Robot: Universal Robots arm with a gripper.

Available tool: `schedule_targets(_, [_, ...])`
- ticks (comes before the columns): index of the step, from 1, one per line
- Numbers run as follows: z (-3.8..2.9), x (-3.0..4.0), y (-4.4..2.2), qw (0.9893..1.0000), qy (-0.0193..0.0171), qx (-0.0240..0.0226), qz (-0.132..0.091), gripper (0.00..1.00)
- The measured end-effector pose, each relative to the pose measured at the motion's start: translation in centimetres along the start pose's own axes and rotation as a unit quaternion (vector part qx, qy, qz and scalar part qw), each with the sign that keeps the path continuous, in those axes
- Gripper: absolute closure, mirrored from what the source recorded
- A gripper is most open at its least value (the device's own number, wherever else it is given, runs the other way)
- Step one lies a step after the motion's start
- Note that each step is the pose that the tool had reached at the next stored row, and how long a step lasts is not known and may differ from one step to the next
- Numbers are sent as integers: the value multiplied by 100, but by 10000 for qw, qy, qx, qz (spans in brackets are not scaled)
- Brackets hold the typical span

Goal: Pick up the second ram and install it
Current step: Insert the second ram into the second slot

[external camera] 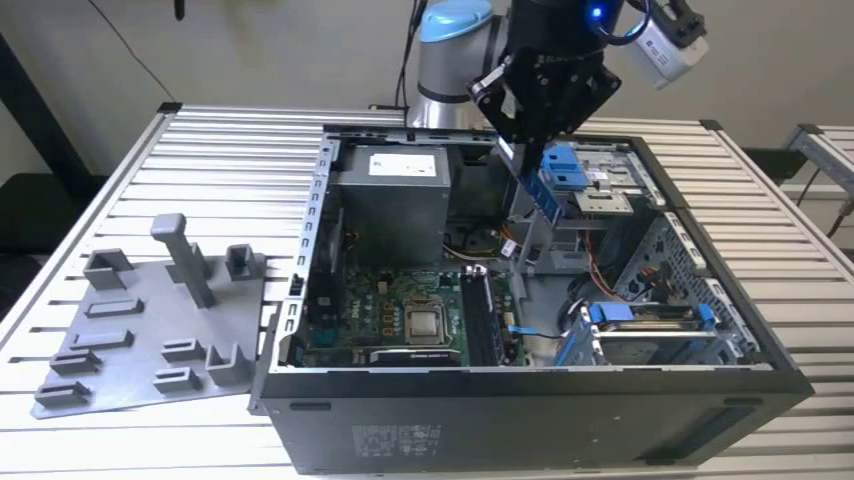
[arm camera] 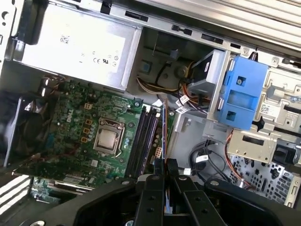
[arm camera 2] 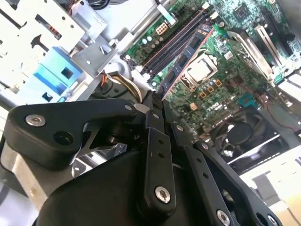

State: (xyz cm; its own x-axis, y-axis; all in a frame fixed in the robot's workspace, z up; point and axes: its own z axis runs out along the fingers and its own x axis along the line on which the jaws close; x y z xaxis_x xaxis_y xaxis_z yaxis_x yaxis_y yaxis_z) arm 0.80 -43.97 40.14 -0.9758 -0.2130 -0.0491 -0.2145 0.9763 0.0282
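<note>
The slatted worktop [external camera: 134,150] carries an open computer case [external camera: 534,385] lying on its side. A flat grey holder tray [external camera: 134,330] with an upright T-shaped post [external camera: 180,255] sits just beside the case wall at the exterior view's left. Inside the case, the power supply [external camera: 394,200] fills the far corner. The motherboard [external camera: 400,320] lies nearer, and open room sits above it between the side walls.

The arm [external camera: 447,50] reaches down from the far side. Its gripper [external camera: 523,150] points into the case beside a blue drive bracket [external camera: 574,165].

The fingers [arm camera 2: 153,141] are narrow, pinched on one end of the second ram [external camera: 534,185]. It juts beyond the fingertips, tilted and in the air. In both wrist views it appears nearly edge-on [arm camera: 164,136] [arm camera 2: 188,54], running roughly along the memory slots [arm camera: 143,141] and clear of them.
</note>
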Motion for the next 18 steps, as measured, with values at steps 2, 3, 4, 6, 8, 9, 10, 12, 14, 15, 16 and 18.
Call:
schedule_targets(2, [2, 0, 0, 9999, -2, 7, 140, 86])
schedule_targets(3, [4, 0, 0, 9998, -3, 10, 206, 86])
schedule_targets(4, [5, 0, 0, 9996, -4, 13, 272, 86])
schedule_targets(6, [8, 1, -1, 9992, -5, 19, 400, 86])
schedule_targets(8, [11, 1, -1, 9986, -6, 25, 529, 86])
schedule_targets(9, [13, 1, -1, 9982, -6, 28, 592, 86])
schedule_targets(10, [14, 1, -2, 9979, -6, 31, 651, 86])
schedule_targets(12, [17, 1, -3, 9971, -5, 36, 761, 86])
schedule_targets(14, [20, 2, -4, 9962, -5, 40, 873, 86])
schedule_targets(15, [21, 2, -5, 9957, -4, 43, 928, 86])
schedule_targets(16, [22, 2, -5, 9952, -3, 45, 977, 86])
schedule_targets(18, [24, 3, -6, 9943, 0, 48, 1066, 86])
